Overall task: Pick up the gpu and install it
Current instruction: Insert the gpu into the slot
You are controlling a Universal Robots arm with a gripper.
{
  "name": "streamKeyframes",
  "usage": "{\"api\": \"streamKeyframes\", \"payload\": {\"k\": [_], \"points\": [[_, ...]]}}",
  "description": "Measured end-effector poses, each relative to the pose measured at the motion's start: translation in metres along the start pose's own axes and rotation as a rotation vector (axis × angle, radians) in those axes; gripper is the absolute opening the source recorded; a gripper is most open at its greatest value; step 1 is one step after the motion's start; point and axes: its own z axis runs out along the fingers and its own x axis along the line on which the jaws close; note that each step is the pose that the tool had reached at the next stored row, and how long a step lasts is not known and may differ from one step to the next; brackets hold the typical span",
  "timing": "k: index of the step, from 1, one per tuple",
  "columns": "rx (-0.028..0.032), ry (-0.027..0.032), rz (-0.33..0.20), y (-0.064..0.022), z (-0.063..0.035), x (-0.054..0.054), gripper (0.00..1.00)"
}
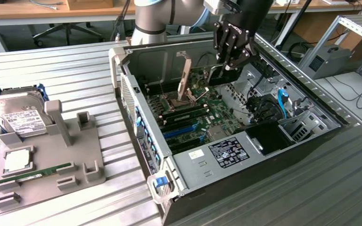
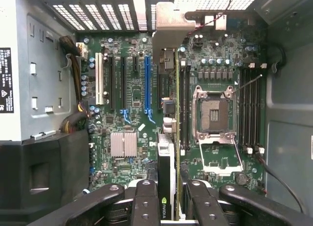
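Exterior view high, oblique, set back; wrist view close, straight into case [image 2: 288, 89]; shared: motherboard [image 1: 197, 115]

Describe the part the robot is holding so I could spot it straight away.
Find the open computer case on the slatted metal table, then the black gripper hanging over its green motherboard. Clamped in it is the gpu, a thin card seen edge-on. Unlike the fixed slots beside it, it carries a green logo and ends in a beige metal bracket.

Slatted metal table [image 1: 61, 66], open computer case [image 1: 197, 165], grey parts holder [image 1: 83, 153]
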Motion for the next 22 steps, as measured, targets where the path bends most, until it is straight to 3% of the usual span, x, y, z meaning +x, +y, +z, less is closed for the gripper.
{"api": "streamKeyframes", "payload": {"k": [11,18,22], "points": [[0.0006,-0.0261,-0.001,0.0041,0.0080,0.011,0.27],[0.0014,-0.0338,-0.001,0.0103,0.0155,0.012,0.27],[0.0014,-0.0339,-0.001,0.0106,0.0163,0.012,0.27]]}}
